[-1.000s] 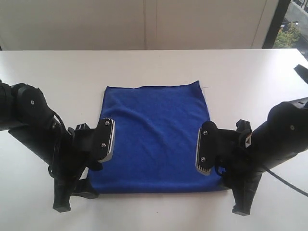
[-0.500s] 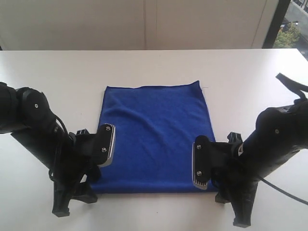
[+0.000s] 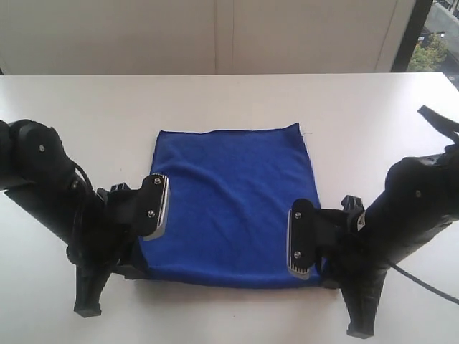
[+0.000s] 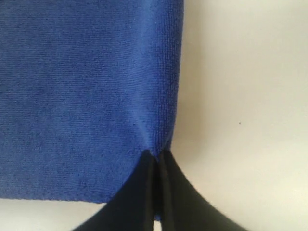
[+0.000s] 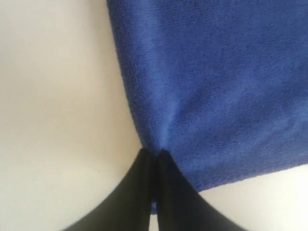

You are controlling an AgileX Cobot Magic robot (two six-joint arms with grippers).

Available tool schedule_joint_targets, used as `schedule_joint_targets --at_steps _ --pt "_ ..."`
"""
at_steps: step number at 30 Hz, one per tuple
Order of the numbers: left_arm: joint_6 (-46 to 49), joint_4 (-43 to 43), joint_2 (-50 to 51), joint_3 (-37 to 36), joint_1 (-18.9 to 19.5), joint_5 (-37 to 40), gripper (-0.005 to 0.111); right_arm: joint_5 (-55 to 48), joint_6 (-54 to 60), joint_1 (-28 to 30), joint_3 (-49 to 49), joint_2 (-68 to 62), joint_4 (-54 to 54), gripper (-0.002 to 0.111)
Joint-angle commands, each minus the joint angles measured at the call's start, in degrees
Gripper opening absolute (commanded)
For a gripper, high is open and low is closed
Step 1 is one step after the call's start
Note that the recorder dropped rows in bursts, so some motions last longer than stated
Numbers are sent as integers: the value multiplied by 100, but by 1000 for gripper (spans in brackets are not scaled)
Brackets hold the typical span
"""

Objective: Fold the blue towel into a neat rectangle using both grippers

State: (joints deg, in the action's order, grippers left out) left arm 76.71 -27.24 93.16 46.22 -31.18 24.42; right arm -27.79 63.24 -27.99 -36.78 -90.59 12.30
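The blue towel (image 3: 231, 197) lies flat in the middle of the white table (image 3: 229, 100), its near edge slightly puckered at both corners. My left gripper (image 3: 138, 266) is at the towel's near left corner. In the left wrist view the left gripper (image 4: 158, 155) is shut on the hem of the blue towel (image 4: 86, 86), which bunches at the tips. My right gripper (image 3: 326, 276) is at the near right corner. In the right wrist view the right gripper (image 5: 155, 153) is shut on the side edge of the blue towel (image 5: 216, 82), with blue cloth showing between the jaws.
Bare white table surrounds the towel on all sides. A pale wall (image 3: 215, 36) runs along the far edge. A dark window frame (image 3: 409, 36) stands at the back right. A loose black cable (image 3: 434, 115) sticks up by the right arm.
Both grippers went from wide open to shut on the towel's near corners. The towel's near edge has drawn in and lifted a little at both corners.
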Motion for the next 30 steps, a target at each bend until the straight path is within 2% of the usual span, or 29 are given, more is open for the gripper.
schedule_joint_targets --at_steps 1,5,9,13,19,22,27,30 --pt "-854 -16 -393 -49 -35 385 0 -208 -569 1 21 585 -30 0" --pt "-1652 10 -571 -49 -35 748 0 -639 -738 1 21 922 -30 0" --pt "-2872 581 -775 -25 -35 1445 0 -1180 -1127 1 21 1333 -30 0" --pt "-3071 675 -1155 -17 -35 1932 0 -1695 -1267 -168 21 1785 -30 0" --pt "-3324 732 -1387 99 -22 1854 0 -1293 -1471 -222 21 2159 -163 0" --pt "-4064 1022 -1387 311 -22 1583 0 -849 -1911 -222 21 2186 -275 0" --pt "-5242 1932 -1376 778 -10 1102 0 -535 -3208 -222 -287 2086 -1057 0" --pt "-5707 2022 -1322 920 221 848 0 -535 -3693 -222 -716 1585 -1141 0"
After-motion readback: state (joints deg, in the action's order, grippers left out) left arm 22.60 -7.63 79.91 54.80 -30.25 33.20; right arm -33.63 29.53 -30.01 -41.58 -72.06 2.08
